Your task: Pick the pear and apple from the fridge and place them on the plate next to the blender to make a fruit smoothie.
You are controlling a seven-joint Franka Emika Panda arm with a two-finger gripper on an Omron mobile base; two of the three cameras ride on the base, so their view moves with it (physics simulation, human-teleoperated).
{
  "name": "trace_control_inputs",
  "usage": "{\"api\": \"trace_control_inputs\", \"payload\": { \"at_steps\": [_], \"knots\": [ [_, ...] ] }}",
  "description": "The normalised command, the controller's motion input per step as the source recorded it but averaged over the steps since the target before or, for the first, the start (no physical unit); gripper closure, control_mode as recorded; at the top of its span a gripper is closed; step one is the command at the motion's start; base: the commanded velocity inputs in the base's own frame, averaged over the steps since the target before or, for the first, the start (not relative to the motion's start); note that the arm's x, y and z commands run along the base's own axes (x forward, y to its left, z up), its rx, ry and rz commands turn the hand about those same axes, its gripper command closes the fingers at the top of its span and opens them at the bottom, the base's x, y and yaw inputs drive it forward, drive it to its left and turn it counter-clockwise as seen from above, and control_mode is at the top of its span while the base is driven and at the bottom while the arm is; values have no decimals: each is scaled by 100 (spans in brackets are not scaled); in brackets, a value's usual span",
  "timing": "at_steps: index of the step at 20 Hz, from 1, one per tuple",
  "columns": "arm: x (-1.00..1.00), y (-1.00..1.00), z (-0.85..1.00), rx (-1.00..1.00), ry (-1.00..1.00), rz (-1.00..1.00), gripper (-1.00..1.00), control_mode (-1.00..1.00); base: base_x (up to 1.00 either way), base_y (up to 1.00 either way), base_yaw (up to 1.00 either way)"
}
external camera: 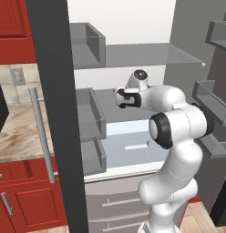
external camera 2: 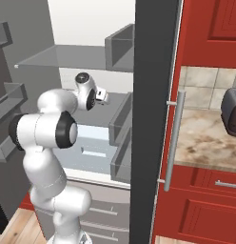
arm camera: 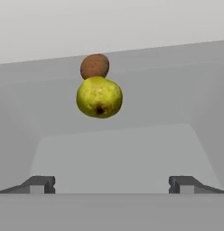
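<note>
1. No brand, label or writing can be read on anything.
2. Fruit count: two. One pear (arm camera: 99, 97), yellow-green, and one brownish-red apple (arm camera: 95, 66) touching it on its far side; both sit on a grey fridge shelf (arm camera: 132, 149), toward its back wall.
3. Gripper (arm camera: 112, 185): fingertips spread wide apart, nothing between them; the pear is ahead of them, well apart.
4. Fridge (external camera: 55, 113): two dark doors (external camera 2: 151, 119) open, each with a long silver handle (external camera: 42, 136); the arm's hand (external camera: 128, 98) reaches in at mid-shelf height.
5. Red cabinets (external camera 2: 205, 214) and a marbled counter (external camera 2: 210, 143) flank the fridge.
</note>
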Motion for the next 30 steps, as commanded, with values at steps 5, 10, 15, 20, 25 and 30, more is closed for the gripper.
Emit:
{"api": "trace_control_inputs", "payload": {
  "at_steps": [5, 10, 15, 20, 25, 30],
  "knots": [
    [54, 18, -17, -1, 1, 0, -100, -100, 0, 0, 0],
    [52, 7, -12, -1, 0, 0, -100, -100, 0, 0, 0],
    [52, 1, -18, -2, 0, 0, -100, -100, 0, 0, 0],
    [45, 0, -19, -4, 0, 0, -100, -100, 0, 0, 0],
    [45, 0, -17, -3, 1, 0, -100, -100, 0, 0, 0],
    [12, 0, -24, -2, 5, 0, -100, -100, 0, 0, 0]
  ]
}}
